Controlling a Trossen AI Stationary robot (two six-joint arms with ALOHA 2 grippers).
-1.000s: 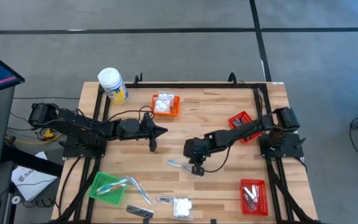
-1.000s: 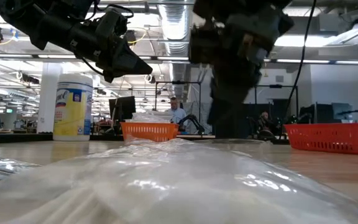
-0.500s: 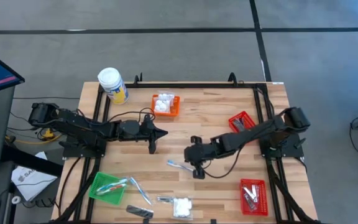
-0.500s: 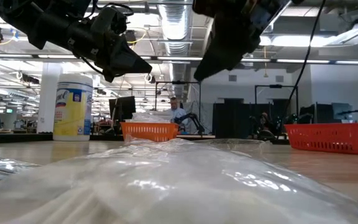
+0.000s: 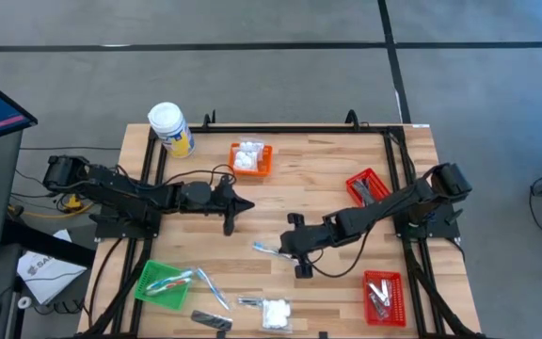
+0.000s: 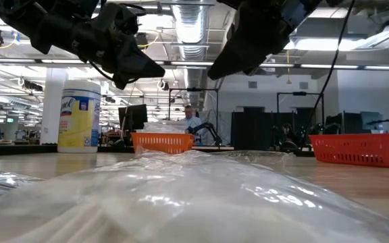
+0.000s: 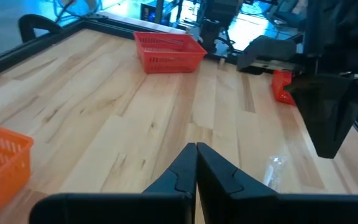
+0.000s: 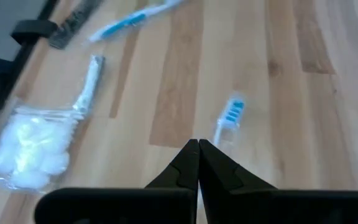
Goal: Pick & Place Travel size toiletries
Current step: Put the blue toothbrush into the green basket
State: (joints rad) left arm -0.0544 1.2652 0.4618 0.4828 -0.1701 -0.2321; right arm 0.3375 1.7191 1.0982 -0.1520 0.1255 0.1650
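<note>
Some travel size toiletries lie loose on the wooden table. A clear-wrapped blue-and-white stick (image 5: 266, 249) (image 8: 229, 118) lies mid-table. A packet of white lumps (image 5: 276, 312) (image 8: 23, 149), thin sticks (image 5: 213, 287) and a dark sachet (image 5: 212, 321) lie by the near edge. My right gripper (image 5: 285, 247) (image 8: 198, 144) hangs shut above the table, just right of the blue stick, touching nothing. My left gripper (image 5: 245, 203) (image 7: 196, 146) hovers shut and empty left of the table's middle.
An orange basket (image 5: 250, 158) with white packets and a white-lidded jar (image 5: 170, 129) stand at the far side. Red baskets sit at the right (image 5: 365, 186) and near right (image 5: 382, 294), a green basket (image 5: 163, 281) at the near left. Black rails frame the table.
My right gripper has risen from close to the table top, swung a little toward the near edge and rolled, staying shut and empty. The blue stick has not moved. My left gripper has kept its place.
</note>
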